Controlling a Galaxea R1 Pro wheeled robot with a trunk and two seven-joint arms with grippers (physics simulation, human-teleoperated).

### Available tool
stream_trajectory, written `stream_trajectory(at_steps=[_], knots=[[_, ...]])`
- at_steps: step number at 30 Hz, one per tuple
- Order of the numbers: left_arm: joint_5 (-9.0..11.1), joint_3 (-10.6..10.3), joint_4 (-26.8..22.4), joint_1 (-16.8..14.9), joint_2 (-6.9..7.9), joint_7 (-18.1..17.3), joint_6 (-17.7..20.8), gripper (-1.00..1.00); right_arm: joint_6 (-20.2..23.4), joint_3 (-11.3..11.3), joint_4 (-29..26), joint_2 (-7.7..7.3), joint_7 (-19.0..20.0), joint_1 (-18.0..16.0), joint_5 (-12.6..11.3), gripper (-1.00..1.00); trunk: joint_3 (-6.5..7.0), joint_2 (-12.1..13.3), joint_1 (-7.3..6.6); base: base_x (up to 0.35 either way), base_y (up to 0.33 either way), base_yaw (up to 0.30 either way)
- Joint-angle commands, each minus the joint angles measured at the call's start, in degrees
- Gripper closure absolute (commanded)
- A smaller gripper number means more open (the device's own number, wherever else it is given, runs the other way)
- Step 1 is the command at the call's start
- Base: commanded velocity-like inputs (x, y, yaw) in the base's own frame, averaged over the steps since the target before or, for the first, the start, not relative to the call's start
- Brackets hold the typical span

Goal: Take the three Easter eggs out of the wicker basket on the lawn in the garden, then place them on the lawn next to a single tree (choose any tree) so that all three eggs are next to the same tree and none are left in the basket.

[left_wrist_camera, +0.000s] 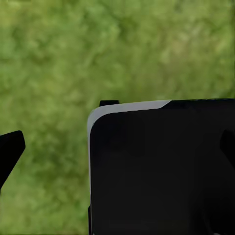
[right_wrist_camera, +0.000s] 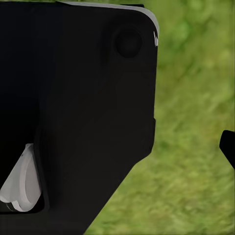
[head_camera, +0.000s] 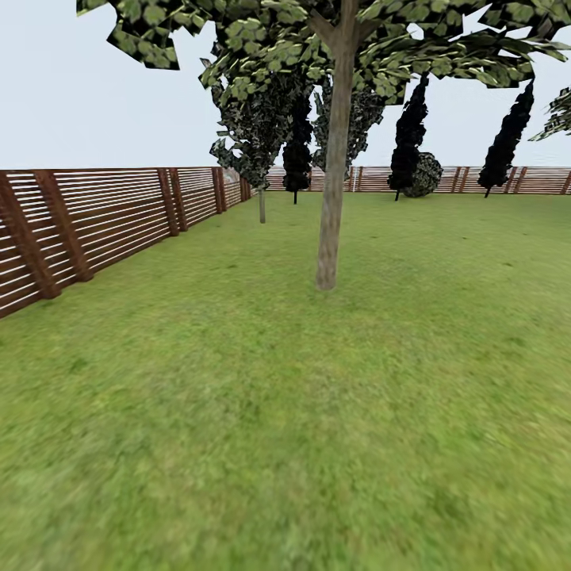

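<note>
The tree (head_camera: 329, 238) with a straight grey-brown trunk and a leafy canopy stands ahead, in the middle of the lawn (head_camera: 285, 428). The Easter eggs and the wicker basket are out of view. In the left wrist view my left gripper (left_wrist_camera: 117, 149) is open: one black fingertip (left_wrist_camera: 10, 152) and the other (left_wrist_camera: 228, 146) sit far apart over grass, with a black part of the robot's body (left_wrist_camera: 161, 171) beneath. In the right wrist view my right gripper (right_wrist_camera: 117, 147) shows one fingertip (right_wrist_camera: 228, 146) far out at the edge, with no egg between the fingers.
A brown slatted fence (head_camera: 119, 214) runs along the left and across the back. A smaller tree (head_camera: 262, 202) stands by the fence corner. Dark cypresses (head_camera: 408, 143) and a round shrub (head_camera: 426, 176) line the back. Open grass lies between me and the trunk.
</note>
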Motion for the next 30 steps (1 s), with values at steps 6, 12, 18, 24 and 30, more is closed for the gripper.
stream_trajectory(at_steps=[6, 12, 18, 24, 30], knots=[[0.0, -0.1, 0.0, 0.0, 0.01, 0.0, -0.2, -1.00, -0.1, 0.0, -0.1, 0.01, 0.0, 0.0, 0.0, -1.00, -0.06, 0.0, 0.03, 0.173, 0.000, 0.000], [0.0, -0.1, 0.0, 0.0, 0.01, 0.0, -0.2, -1.00, -0.1, 0.0, -0.1, 0.01, 0.0, 0.0, 0.0, -1.00, -0.06, 0.0, 0.03, 0.170, 0.000, 0.000], [-0.1, -0.1, 0.0, 0.0, 0.01, 0.0, -0.2, -1.00, -0.1, 0.0, -0.1, 0.01, 0.0, 0.0, 0.0, -1.00, -0.06, 0.0, 0.03, 0.169, 0.000, 0.000], [0.0, -0.1, 0.0, 0.0, 0.01, 0.0, -0.2, -1.00, -0.1, 0.0, -0.1, 0.01, 0.0, 0.0, 0.0, -1.00, -0.06, 0.0, 0.03, 0.168, 0.000, 0.000], [-0.1, -0.1, 0.0, 0.0, 0.01, 0.0, -0.2, -1.00, -0.1, 0.0, -0.1, 0.01, 0.0, 0.0, 0.0, -1.00, -0.06, 0.0, 0.03, 0.167, 0.000, 0.000]])
